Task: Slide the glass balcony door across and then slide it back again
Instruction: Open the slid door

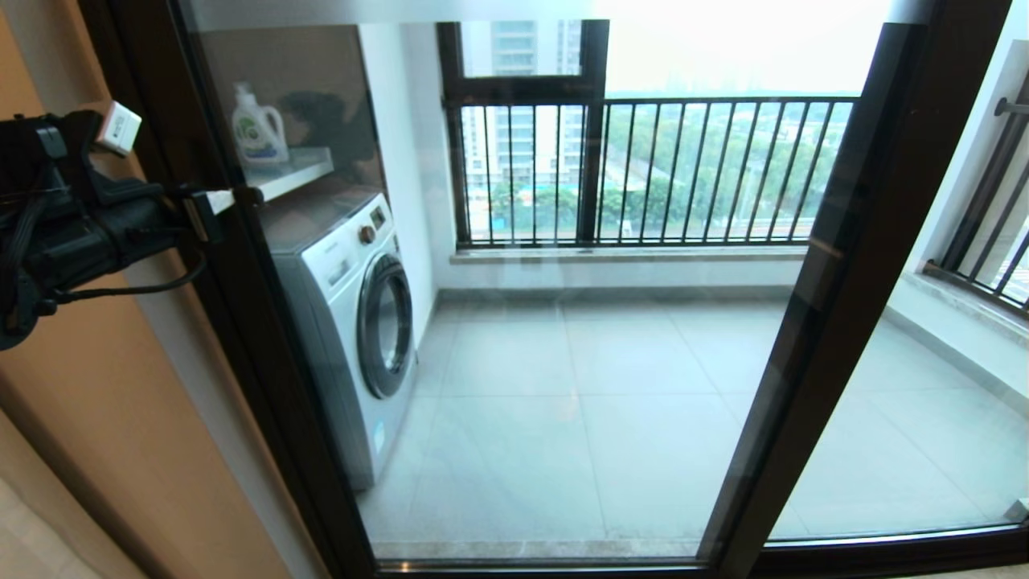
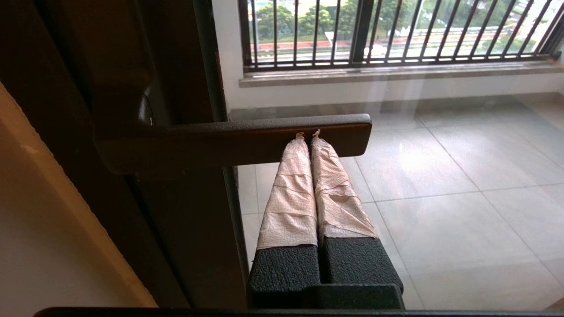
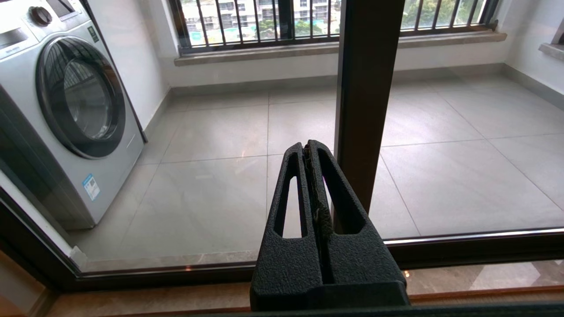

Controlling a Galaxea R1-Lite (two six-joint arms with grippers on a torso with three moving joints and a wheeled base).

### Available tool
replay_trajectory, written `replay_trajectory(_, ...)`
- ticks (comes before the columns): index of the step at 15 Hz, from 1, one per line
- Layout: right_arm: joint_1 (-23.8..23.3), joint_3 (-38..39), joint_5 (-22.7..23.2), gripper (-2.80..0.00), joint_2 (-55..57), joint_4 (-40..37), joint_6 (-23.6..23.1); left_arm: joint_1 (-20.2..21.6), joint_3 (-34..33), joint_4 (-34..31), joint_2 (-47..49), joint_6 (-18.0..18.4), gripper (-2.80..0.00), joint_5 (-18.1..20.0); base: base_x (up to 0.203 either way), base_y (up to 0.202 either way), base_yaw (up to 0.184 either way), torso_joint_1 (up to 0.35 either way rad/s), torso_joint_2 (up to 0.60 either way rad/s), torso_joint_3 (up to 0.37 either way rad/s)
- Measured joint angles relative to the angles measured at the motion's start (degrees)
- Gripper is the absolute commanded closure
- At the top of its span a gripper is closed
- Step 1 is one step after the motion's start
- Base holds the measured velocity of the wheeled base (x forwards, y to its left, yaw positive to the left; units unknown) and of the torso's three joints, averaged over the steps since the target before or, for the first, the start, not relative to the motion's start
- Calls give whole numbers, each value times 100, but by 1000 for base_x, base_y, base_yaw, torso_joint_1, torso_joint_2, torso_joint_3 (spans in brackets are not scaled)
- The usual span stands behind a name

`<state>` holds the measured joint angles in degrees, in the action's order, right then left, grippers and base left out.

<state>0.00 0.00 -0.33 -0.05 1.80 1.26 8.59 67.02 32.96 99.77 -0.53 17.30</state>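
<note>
The glass balcony door [image 1: 579,362] fills the head view, a clear pane in a dark frame. Its left stile [image 1: 241,322] stands against the beige wall, and its right stile [image 1: 828,281] slants down the right side. A dark lever handle [image 1: 248,195] [image 2: 233,141] sticks out from the left stile. My left gripper [image 1: 229,199] [image 2: 308,135] is shut with nothing between its tape-wrapped fingers [image 2: 291,189]. Their tips press against the handle's side near its free end. My right gripper [image 3: 308,147] is shut and empty, held low just beside a dark vertical stile [image 3: 365,88]. It is outside the head view.
Behind the glass stand a silver washing machine [image 1: 354,322] [image 3: 66,110], a shelf [image 1: 289,173] with a detergent bottle [image 1: 257,129], and a railed window [image 1: 643,169]. A beige wall [image 1: 96,418] lies left of the door. The bottom track [image 1: 884,551] runs along the floor.
</note>
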Motion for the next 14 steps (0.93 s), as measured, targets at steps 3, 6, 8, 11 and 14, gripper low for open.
replay_trajectory(3,0,0,0,0,0,2,0,2,11,2,83,13,0,-5,0,0,0,0,0,0)
replay_trajectory(6,0,0,0,0,0,2,0,6,63,-41,36,-14,0,-13,0,0,0,0,0,0)
replay_trajectory(8,0,0,0,0,0,2,3,-11,98,-22,-180,-26,0,13,0,0,0,0,0,0)
replay_trajectory(11,0,0,0,0,0,2,3,-48,215,-21,-472,-25,0,54,0,0,0,0,0,0)
replay_trajectory(14,0,0,0,0,0,2,3,-100,401,-50,-418,-21,0,52,0,0,0,0,0,0)
